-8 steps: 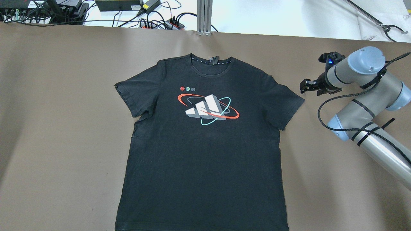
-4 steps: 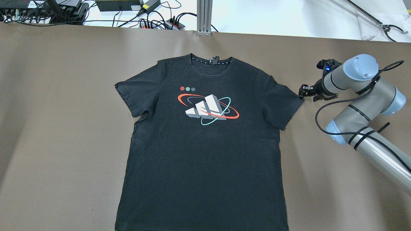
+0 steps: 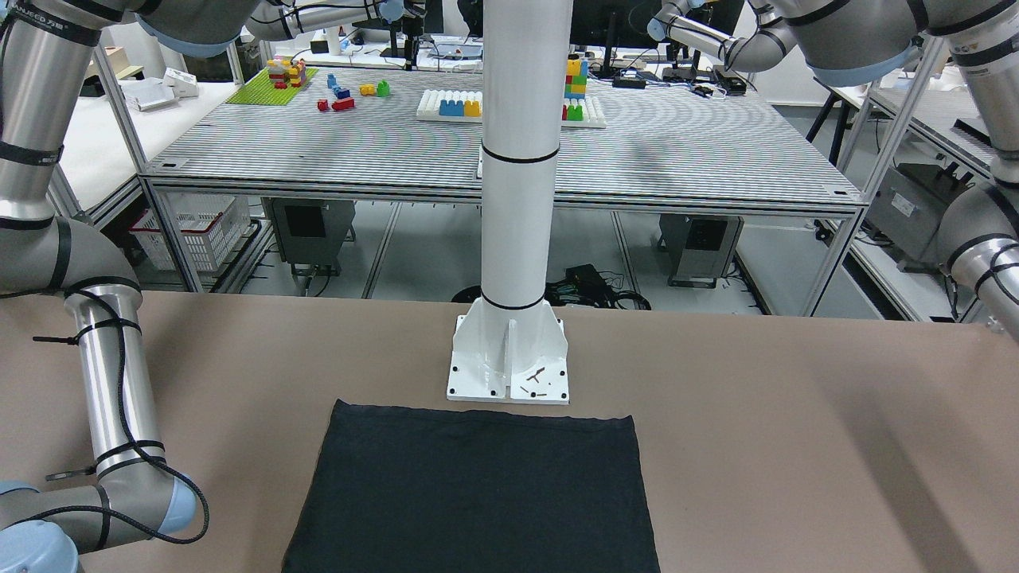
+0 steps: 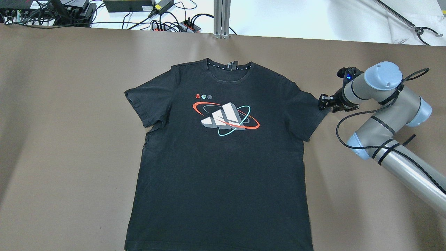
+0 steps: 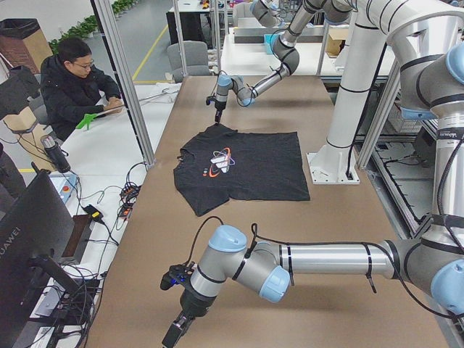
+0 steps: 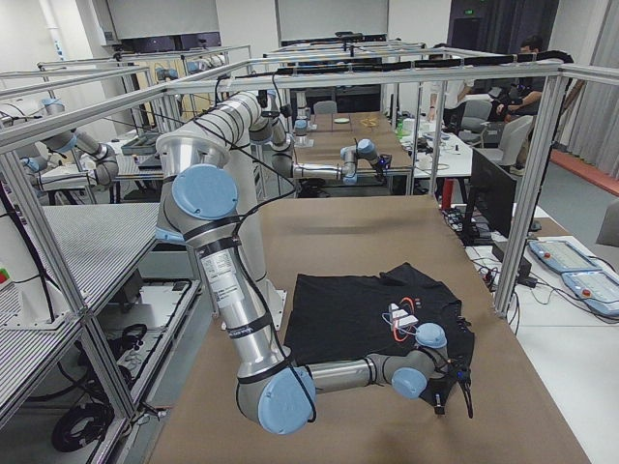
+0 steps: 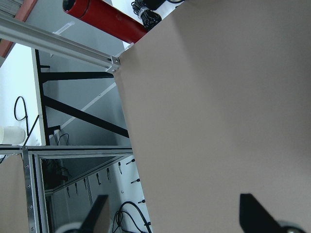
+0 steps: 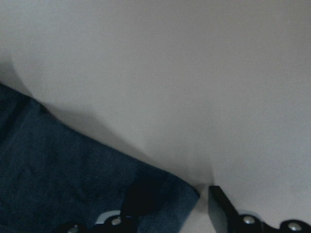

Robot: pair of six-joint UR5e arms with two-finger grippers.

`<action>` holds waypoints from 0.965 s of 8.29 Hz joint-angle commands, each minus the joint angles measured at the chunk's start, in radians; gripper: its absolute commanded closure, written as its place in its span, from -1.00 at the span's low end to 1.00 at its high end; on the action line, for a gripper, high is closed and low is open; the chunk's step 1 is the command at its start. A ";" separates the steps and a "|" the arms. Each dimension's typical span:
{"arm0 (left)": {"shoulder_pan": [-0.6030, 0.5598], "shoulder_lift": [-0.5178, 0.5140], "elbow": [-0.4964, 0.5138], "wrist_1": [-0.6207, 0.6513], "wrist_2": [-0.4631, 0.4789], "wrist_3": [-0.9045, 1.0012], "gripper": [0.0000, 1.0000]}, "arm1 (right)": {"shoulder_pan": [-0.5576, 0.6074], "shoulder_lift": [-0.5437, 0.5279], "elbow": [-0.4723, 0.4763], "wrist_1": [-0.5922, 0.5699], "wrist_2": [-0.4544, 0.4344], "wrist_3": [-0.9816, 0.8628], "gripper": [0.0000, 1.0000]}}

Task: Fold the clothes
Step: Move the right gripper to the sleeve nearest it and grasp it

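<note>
The clothes are a black T-shirt [image 4: 223,150] with a red, white and teal chest print, lying flat and face up on the brown table [image 4: 69,139]. Its hem [image 3: 478,418] lies just in front of the white pillar base [image 3: 509,374]. My right gripper [image 4: 322,103] is open at the tip of the shirt's right sleeve [image 4: 310,111]. In the right wrist view one finger [image 8: 141,196] sits over the sleeve corner [image 8: 180,194], the other [image 8: 221,211] over bare table. My left gripper [image 7: 175,213] is open over bare table near its edge, well away from the shirt [image 5: 239,163].
Cables and power strips [image 4: 167,21] and an aluminium post [image 4: 222,17] line the far table edge. A person [image 5: 80,87] sits at a side desk beyond the table. The table edge and frame [image 7: 116,63] show in the left wrist view.
My right gripper has moved left and slightly toward the robot, from beside the sleeve to its tip. The shirt has not moved.
</note>
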 commanded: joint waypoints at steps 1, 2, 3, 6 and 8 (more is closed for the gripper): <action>0.000 0.002 -0.003 0.001 -0.002 -0.001 -0.88 | -0.004 0.005 0.011 -0.001 0.002 -0.003 0.80; 0.000 0.007 -0.003 -0.001 -0.005 -0.002 -0.88 | -0.005 0.017 0.012 -0.001 0.002 -0.003 1.00; 0.000 0.008 -0.003 -0.001 -0.005 -0.002 -0.88 | -0.005 0.030 0.024 -0.003 0.000 -0.008 1.00; 0.003 0.010 0.001 -0.001 -0.007 -0.002 -0.89 | -0.013 0.114 0.074 -0.027 -0.008 0.010 1.00; 0.005 0.010 0.001 -0.001 -0.007 -0.002 -0.88 | -0.080 0.146 0.077 -0.030 -0.026 0.079 1.00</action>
